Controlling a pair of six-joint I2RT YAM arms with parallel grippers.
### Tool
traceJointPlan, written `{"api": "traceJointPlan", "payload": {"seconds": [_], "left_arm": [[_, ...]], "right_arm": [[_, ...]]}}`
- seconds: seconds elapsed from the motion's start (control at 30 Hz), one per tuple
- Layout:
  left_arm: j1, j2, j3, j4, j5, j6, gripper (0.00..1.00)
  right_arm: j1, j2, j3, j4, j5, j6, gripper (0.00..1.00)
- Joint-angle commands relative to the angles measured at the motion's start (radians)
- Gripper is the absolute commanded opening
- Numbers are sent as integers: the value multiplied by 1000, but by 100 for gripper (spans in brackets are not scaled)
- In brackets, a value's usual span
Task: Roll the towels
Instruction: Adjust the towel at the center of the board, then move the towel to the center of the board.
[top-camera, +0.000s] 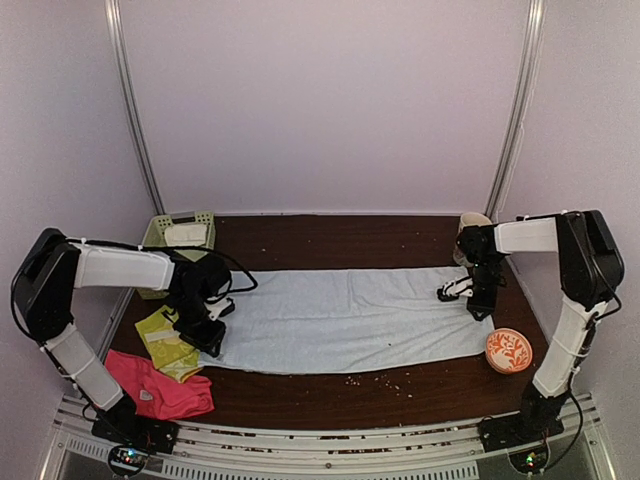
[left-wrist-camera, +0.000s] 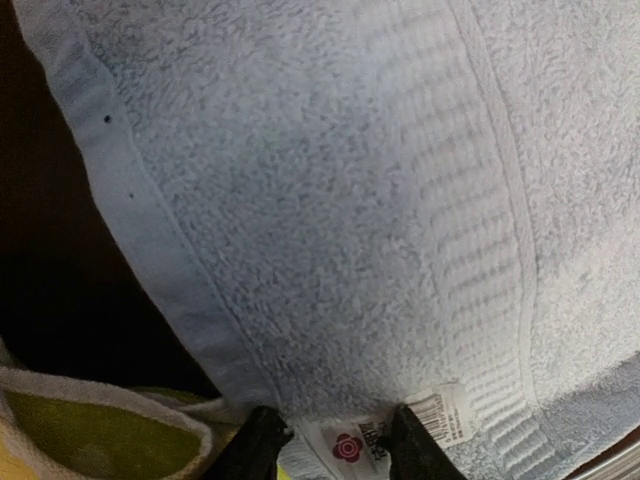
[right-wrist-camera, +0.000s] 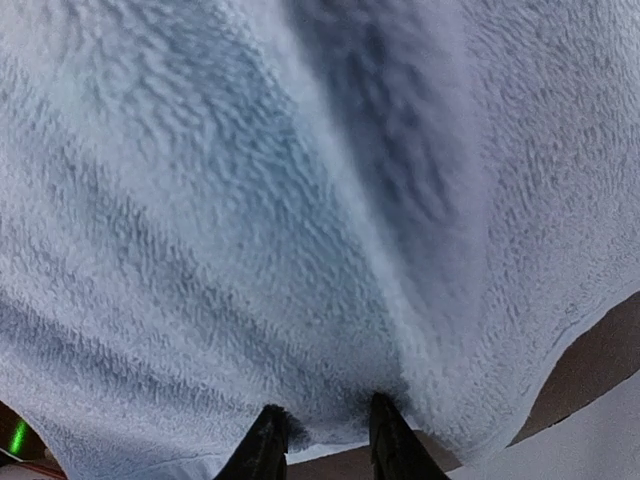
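Pale-blue towel flat: right gripper pinching 3 o'clock end; left gripper at 9 o'clock, hold I cannot tell; I'd roll tight, square.

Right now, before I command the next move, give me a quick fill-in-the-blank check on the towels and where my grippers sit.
1. The pale blue towel lies spread ____, not rolled.
2. The left gripper is at the towel corner that carries its sewn-in ____.
3. The right gripper is at the towel's ____ end.
4. The hot-pink towel lies crumpled on the ____ arm's side.

Missing words: flat; label; right; left.
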Motion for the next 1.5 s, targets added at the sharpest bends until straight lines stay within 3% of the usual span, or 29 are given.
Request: {"api": "traceJointPlan", "payload": {"seconds": [0.0,0.13,0.3,0.37,0.47,0.6,0.77,1.03,1.23,1.47], "left_arm": [[18,-27,-29,-60,-78,-91,43],[51,-72,-45,-53,-89,-117,49],[63,-213,-35,54,31,-101,54],[88,-223,-48,57,45,-106,48],[97,-182,-78,43,41,-113,28],[97,-156,-112,65,65,-156,10],[96,-72,-139,49,121,-177,2],[125,-28,-97,-173,-215,-328,2],[135,-42,-26,-173,-149,-299,4],[134,-88,278,-169,-49,-202,15]], "right_arm": [[-24,33,-7,68,83,-7,29],[-38,43,-20,96,104,3,28],[-46,33,-26,92,82,2,28],[-46,32,-28,98,78,5,28],[-48,29,-35,105,80,9,28],[-50,17,-37,100,61,14,28],[-50,-9,-35,92,59,17,28],[-50,-64,-36,65,9,19,30],[-50,-108,-18,-42,-111,-1,35],[-50,-146,168,-131,-242,79,41]]}}
